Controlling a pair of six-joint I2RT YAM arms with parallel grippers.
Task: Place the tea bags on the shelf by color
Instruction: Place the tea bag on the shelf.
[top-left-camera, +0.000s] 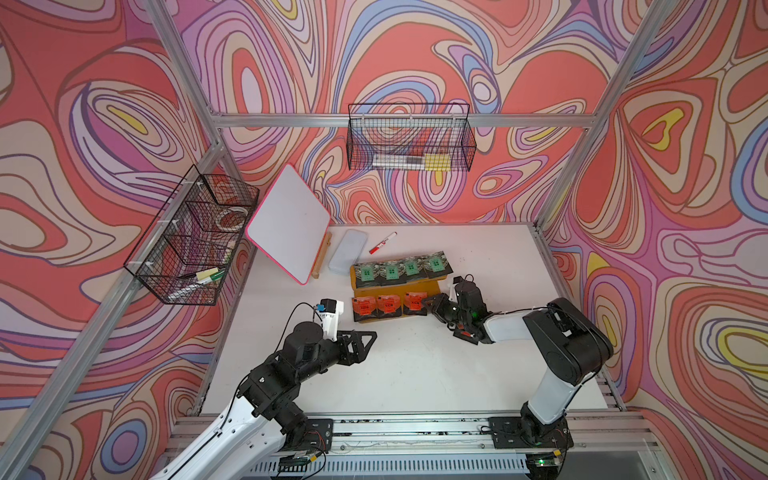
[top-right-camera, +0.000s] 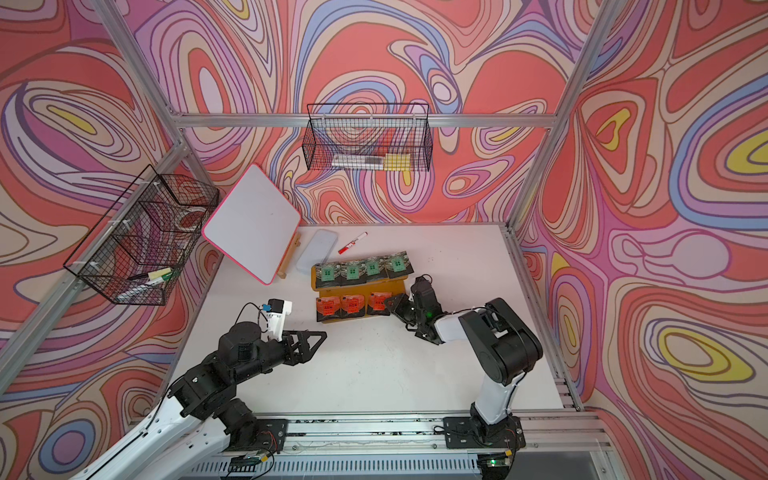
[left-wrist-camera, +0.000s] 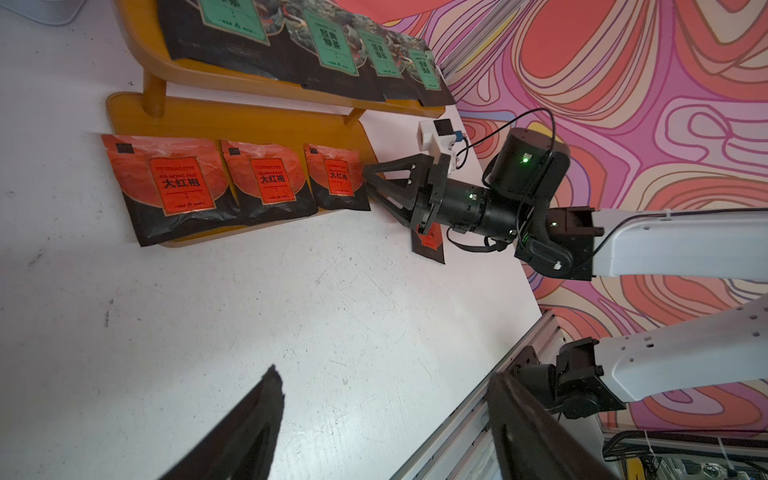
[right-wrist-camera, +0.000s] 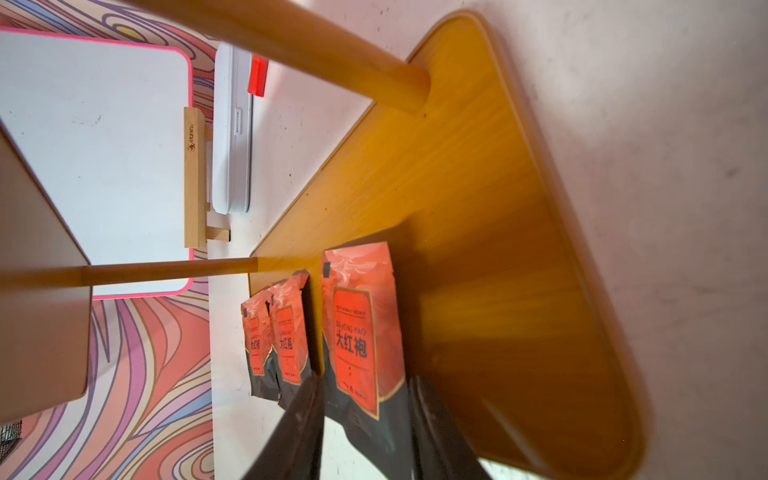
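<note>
I am looking into a robotics lab cell, not a home or shop. Bare aluminium framing (top-left-camera: 399, 121) is boxing in a white tabletop (top-left-camera: 395, 374), and printed swirl-pattern backdrop panels (top-left-camera: 104, 104) are standing in for walls on three sides. Two arms are sitting bolted to a slotted rail (top-left-camera: 415, 428) at the near edge, with exposed wiring and a lit green board beside it. Black wire baskets (top-left-camera: 409, 143) are hanging from the frame by white ties, holding markers and sticky notes. A pink-edged whiteboard (top-left-camera: 286, 226), a red marker (top-left-camera: 382, 243) and a pale case (top-left-camera: 348, 251) are lying about like staged props.
</note>
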